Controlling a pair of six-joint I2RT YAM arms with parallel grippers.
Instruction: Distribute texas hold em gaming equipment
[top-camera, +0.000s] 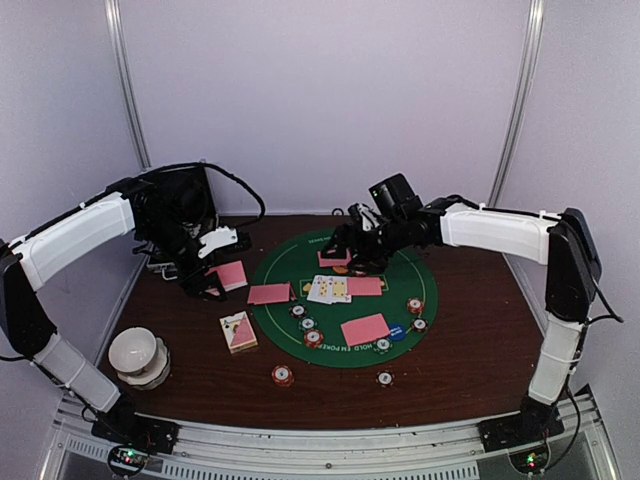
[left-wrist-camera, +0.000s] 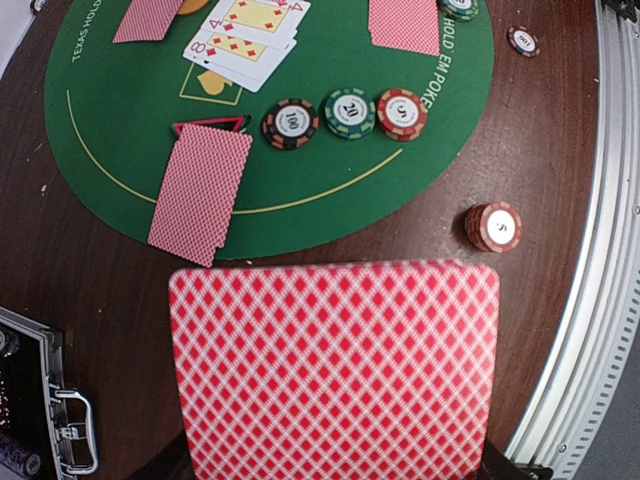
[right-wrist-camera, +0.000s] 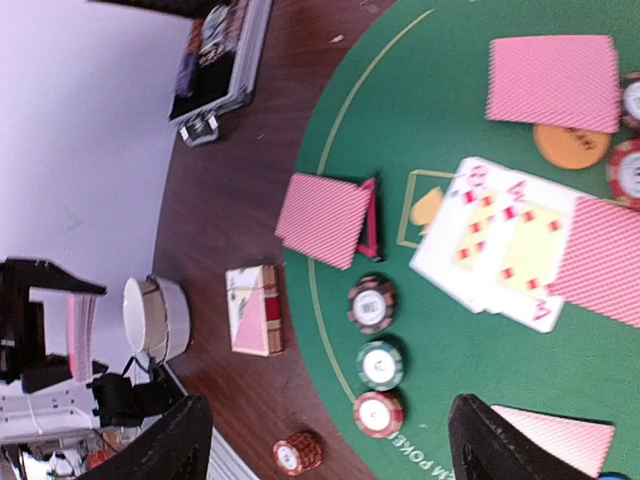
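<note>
Left gripper (top-camera: 210, 285) clenches pink-backed cards (left-wrist-camera: 335, 370) over the tabletop's (top-camera: 470, 340) left side. Right gripper (top-camera: 352, 258) hangs released over the mat's (top-camera: 290, 250) far edge. Face-up cards (top-camera: 328, 289) and several chips (left-wrist-camera: 348, 113) lie on the mat

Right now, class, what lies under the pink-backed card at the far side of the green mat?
An orange disc pokes out from under the pink-backed card; its covered part and anything else beneath are hidden.
</note>
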